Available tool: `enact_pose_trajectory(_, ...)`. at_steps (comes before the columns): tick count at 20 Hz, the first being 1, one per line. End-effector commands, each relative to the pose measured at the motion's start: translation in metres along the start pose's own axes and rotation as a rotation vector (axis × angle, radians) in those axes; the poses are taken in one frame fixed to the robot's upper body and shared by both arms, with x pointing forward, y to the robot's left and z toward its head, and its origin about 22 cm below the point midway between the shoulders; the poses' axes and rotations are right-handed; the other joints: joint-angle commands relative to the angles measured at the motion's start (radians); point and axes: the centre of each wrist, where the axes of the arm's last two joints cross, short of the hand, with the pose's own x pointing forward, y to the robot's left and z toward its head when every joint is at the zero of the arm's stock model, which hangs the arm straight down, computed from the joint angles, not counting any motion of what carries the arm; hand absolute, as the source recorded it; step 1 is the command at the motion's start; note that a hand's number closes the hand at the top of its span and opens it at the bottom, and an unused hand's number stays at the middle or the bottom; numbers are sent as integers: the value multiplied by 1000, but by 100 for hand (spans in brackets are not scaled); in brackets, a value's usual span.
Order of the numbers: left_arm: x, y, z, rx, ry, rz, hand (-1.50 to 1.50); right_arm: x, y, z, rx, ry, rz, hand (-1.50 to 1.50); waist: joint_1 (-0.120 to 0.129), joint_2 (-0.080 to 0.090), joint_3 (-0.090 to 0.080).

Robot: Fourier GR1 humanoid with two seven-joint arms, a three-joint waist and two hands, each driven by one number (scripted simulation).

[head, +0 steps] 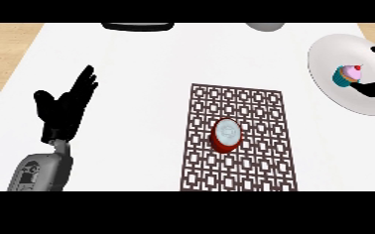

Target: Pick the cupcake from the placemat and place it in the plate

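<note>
The cupcake (348,75), with a teal wrapper, pink frosting and a cherry, is tilted over the white plate (330,54) at the right edge. Black fingers of my right hand (365,88) come in from the right edge and curl against the cupcake's lower side; the rest of that hand is out of view. The brown lattice placemat (249,104) lies in the middle of the counter, and only a red can stands on it. My left hand (64,110) rests open at the far left with its fingers pointing up, away from everything.
A red can with a silver top (226,135) stands on the placemat. A black object (138,26) and a grey rounded object (265,26) sit at the counter's far edge. Wooden floor shows past the counter's left side.
</note>
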Motion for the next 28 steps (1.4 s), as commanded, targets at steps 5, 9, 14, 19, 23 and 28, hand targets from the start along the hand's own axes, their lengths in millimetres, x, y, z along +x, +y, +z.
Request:
enact_pose_trajectory(5, -9, 1, 4, 16, 12, 1, 0, -13, -7, 5, -151, -284, -158, -150, -15, -5, 1)
enact_pose_trajectory(9, -3, -3, 3, 29, 21, 2, 0, 19, -19, -12, -147, -410, -413, -150, -33, -18, -2)
enact_pose_trajectory(14, -7, -5, 8, 32, 27, -1, 0, 16, -25, -14, -96, -242, -635, -150, -29, -16, -2)
enact_pose_trajectory(19, -8, 15, 5, 38, 18, -15, 0, -10, -60, -6, 51, -198, -745, -150, -26, -12, -2)
enact_pose_trajectory(23, -8, 3, -3, 16, 10, -6, 0, -36, -55, 8, 52, -230, -752, -150, -21, -8, -2)
enact_pose_trajectory(28, -6, 2, -4, -2, 24, 8, 0, -54, -72, 19, 20, -256, -734, -150, -20, -7, -1)
